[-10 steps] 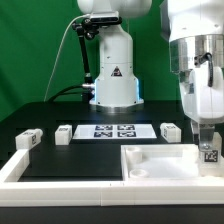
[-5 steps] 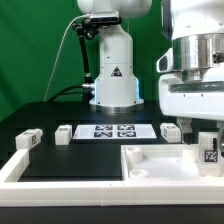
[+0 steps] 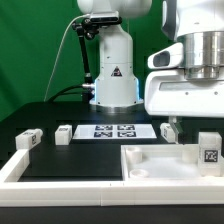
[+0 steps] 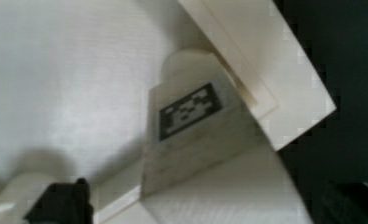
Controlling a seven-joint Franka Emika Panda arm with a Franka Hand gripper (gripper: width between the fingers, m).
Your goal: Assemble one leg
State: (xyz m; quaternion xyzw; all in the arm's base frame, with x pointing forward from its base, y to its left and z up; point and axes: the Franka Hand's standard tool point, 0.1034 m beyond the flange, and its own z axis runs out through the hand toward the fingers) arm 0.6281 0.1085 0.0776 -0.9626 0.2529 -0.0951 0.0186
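A leg, a chunky white post with a black-and-white tag on its face, stands upright at the right corner of the big white square panel. My gripper hangs just above it, with its wide white hand filling the exterior view's upper right. In the wrist view the leg lies between my gripper's fingers. One dark finger stands apart from the leg's side. The jaws look open and hold nothing.
Three more legs lie on the black table: one at the exterior view's left, one beside it, one behind my gripper. The marker board lies in the middle. White border rails run along the front and left.
My gripper has opened a little wider and turned. The leg stays standing at the panel's corner, no longer held.
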